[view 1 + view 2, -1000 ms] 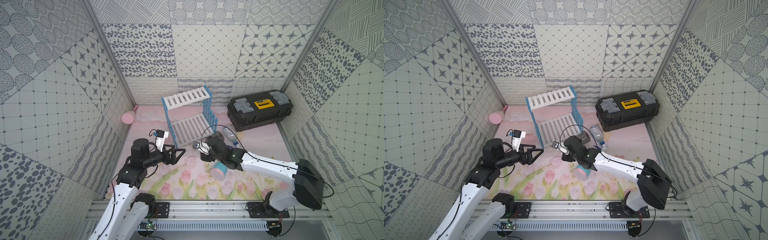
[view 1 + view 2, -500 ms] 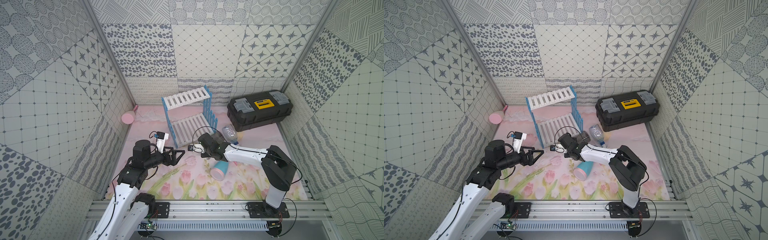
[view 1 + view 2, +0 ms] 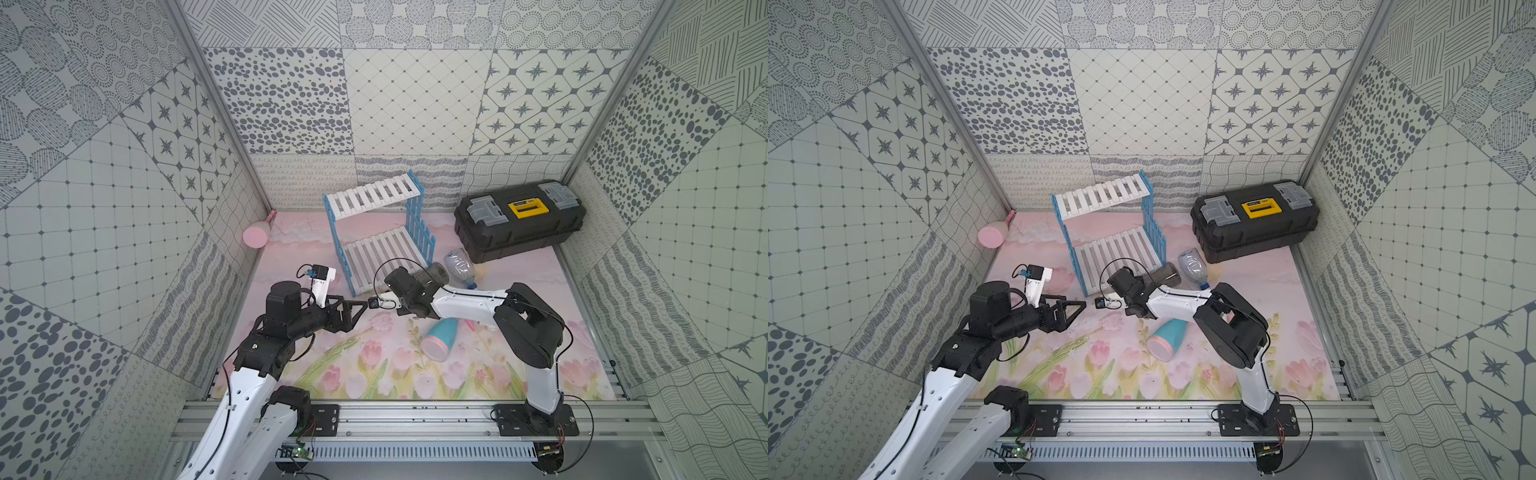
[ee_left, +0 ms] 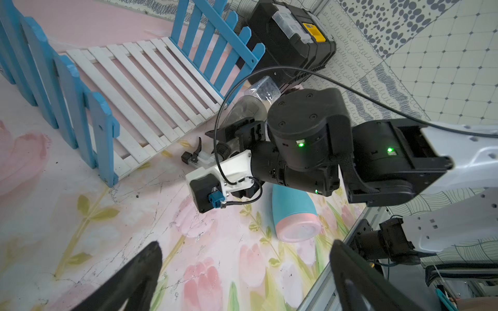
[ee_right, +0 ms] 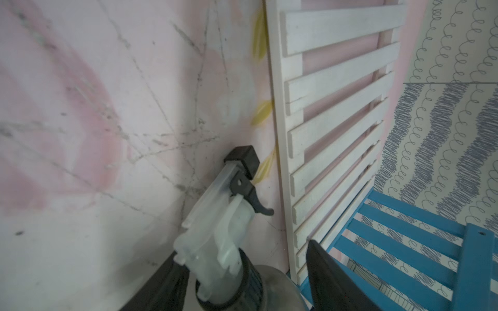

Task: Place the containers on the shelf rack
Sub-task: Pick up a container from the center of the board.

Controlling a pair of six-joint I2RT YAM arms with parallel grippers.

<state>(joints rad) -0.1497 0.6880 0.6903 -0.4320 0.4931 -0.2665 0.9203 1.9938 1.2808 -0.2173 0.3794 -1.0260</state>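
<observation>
Smoky-dark spray bottle (image 3: 434, 272) lies on its side just beside the shelf rack (image 3: 374, 199), whose tiers are bare (both top views). Left wrist: left gripper (image 4: 245, 243) gapes wide, apparently standing clear. Right wrist: right gripper (image 5: 242, 253) straddles the bottle's neck, jaws open and not yet clamped, likely choosing the narrowest hold.

The right arm (image 3: 469, 303) folds, its elbow swinging from 4 o'clock in toward the centre. The right gripper (image 5: 242, 255) shifts toward 9 o'clock, jaws narrowing astride the smoky dark bottle (image 3: 434, 272) at its neck.
</observation>
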